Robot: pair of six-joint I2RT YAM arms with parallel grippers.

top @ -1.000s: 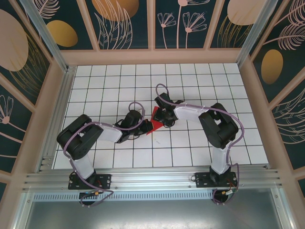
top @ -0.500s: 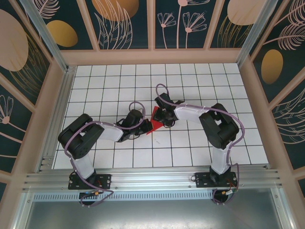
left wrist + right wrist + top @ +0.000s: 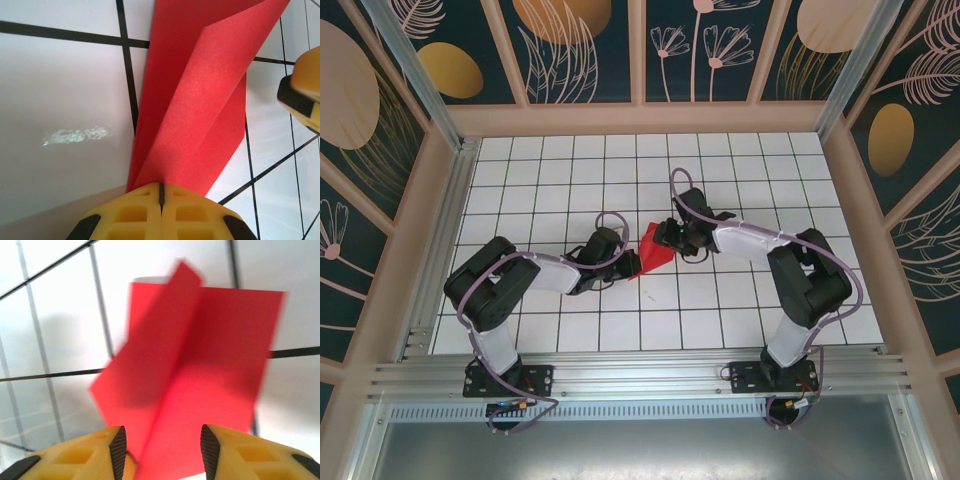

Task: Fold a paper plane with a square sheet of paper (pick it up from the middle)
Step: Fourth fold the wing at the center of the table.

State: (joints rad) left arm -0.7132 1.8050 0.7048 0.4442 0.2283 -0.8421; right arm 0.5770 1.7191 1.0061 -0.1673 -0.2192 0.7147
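The square sheet of paper (image 3: 654,248) is a creased, partly folded red shape lying mid-table on the white grid. In the left wrist view the paper (image 3: 200,90) fans out from my left gripper (image 3: 161,186), whose yellow jaws are pressed together on its narrow end. From above, the left gripper (image 3: 625,264) sits at the paper's left tip. My right gripper (image 3: 670,236) is at the paper's right edge. In the right wrist view the right gripper (image 3: 162,447) is open, its pads (image 3: 118,450) well apart, with the red paper (image 3: 200,365) and its centre crease reaching between and beyond them.
The table (image 3: 740,170) is a white tiled surface with black grid lines, walled by wooden rails and patterned panels (image 3: 580,50). A yellow finger of the right gripper (image 3: 300,95) shows at the right edge of the left wrist view. An aluminium rail (image 3: 640,375) runs along the near edge.
The right arm has swung to the right and its gripper has drawn back to the paper's right edge, jaws slightly narrower. More of the red paper shows. The left gripper has stayed shut on it.
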